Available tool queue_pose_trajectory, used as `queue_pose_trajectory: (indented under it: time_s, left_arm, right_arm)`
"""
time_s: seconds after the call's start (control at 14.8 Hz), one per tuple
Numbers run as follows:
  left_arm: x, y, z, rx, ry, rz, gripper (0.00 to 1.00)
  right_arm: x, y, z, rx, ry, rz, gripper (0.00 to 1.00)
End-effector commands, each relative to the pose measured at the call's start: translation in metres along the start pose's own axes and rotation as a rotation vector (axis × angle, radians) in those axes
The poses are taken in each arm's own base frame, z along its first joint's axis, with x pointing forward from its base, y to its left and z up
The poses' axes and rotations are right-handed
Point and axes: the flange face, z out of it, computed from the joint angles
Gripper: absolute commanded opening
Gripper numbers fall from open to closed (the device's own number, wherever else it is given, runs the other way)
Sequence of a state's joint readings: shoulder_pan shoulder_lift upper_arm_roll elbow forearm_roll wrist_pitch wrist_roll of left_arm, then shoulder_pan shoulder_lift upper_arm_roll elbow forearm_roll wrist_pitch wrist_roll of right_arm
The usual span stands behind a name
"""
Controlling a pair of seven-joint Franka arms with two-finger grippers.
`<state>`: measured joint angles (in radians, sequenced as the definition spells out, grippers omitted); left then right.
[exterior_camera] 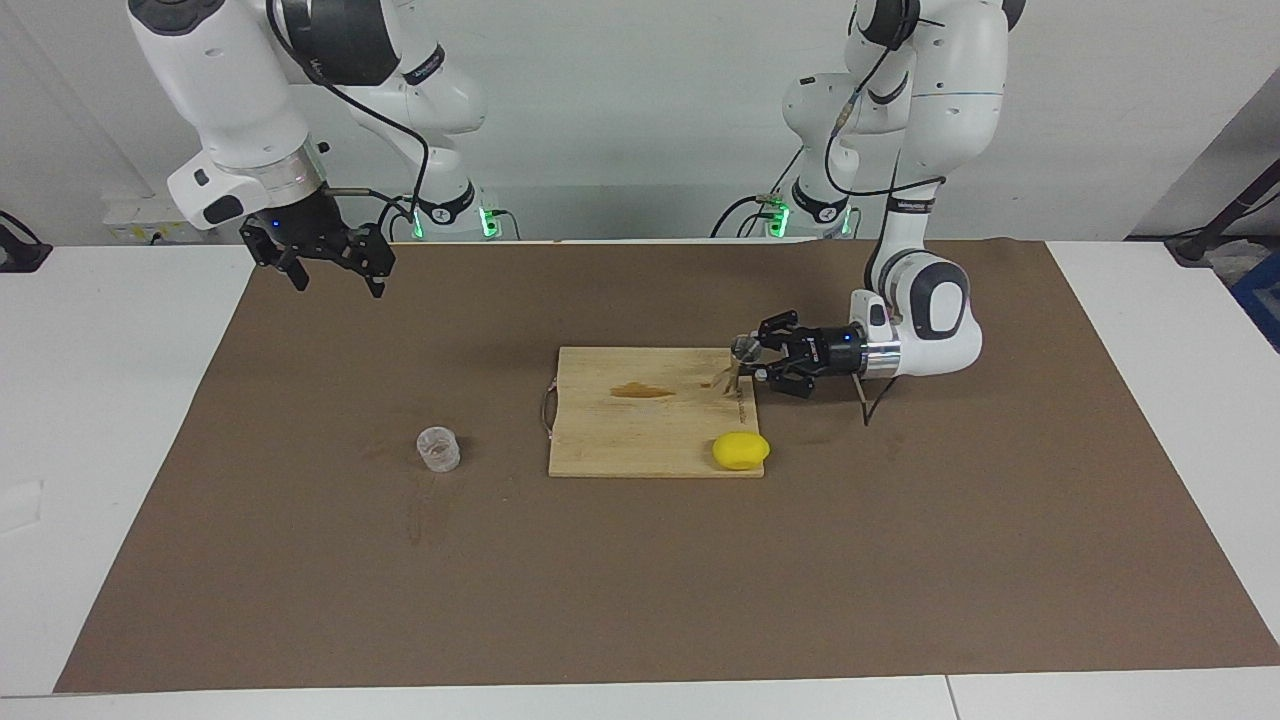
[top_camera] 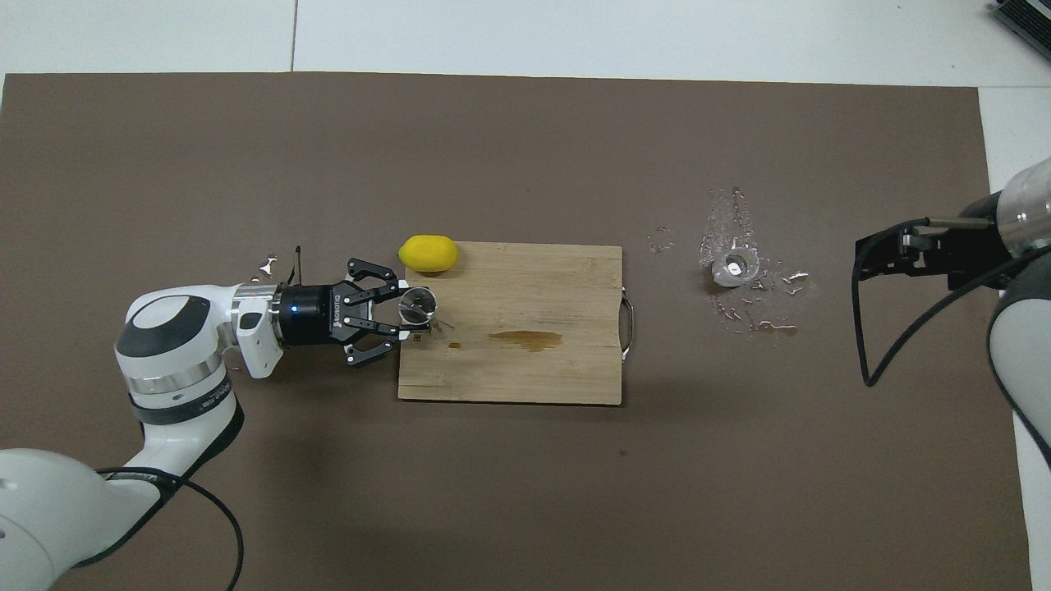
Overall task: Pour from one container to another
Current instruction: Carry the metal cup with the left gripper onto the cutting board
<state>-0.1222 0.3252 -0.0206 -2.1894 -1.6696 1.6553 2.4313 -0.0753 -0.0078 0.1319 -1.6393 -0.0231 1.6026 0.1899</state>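
Left gripper [exterior_camera: 748, 360] was clamped on the metal jigger [exterior_camera: 737, 363], arm stretched out level. It hung over the cutting board [exterior_camera: 640, 430], above the board's edge at the left arm's end. Jigger's open mouth showed as a ring from overhead [top_camera: 418, 304]; in the facing view the jigger appeared tilted. Whether it held anything could not be told.

Lemon [exterior_camera: 741, 450] lay at the board's corner toward the left arm's end, on the edge farther from the robots, near the held jigger but apart from it. A brown stain [top_camera: 525, 339] marked the board about its middle. A wire handle [top_camera: 629, 328] stuck out from the board's edge at the right arm's end.

Clear cup [exterior_camera: 438, 449] stood upright on the brown mat [exterior_camera: 640, 600], well apart from the board, toward the right arm's end. Droplets [top_camera: 759, 287] glistened on the mat around it.

Right gripper [exterior_camera: 322, 255] waited, fingers spread and holding nothing, raised over the mat toward the right arm's end.
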Motion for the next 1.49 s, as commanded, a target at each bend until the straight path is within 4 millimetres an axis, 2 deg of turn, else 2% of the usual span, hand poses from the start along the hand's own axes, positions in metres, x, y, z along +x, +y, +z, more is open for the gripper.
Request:
queue_pose_trajectory:
  time_s: [0.0,0.2,0.41,0.88,1.42]
  left_arm:
    - [-0.002,0.01,0.043,0.042,-0.011,-0.021,0.41]
    - [-0.007,0.022,0.089,0.082,-0.009,-0.039,0.44]
    - [-0.009,0.033,0.122,0.131,0.005,0.015,0.44]
    - [-0.02,0.056,0.166,0.182,-0.035,0.156,0.46]
    - [-0.031,0.061,0.171,0.201,-0.102,0.258,0.47]
  right_arm:
    - [-0.001,0.003,0.001,-0.009,-0.004,-0.003,1.0]
    - [-0.001,0.003,0.001,-0.009,-0.004,-0.003,1.0]
    - [-0.001,0.003,0.001,-0.009,-0.004,-0.003,1.0]
    - [-0.001,0.003,0.001,-0.009,-0.004,-0.003,1.0]
    - [-0.001,0.003,0.001,-0.009,-0.004,-0.003,1.0]
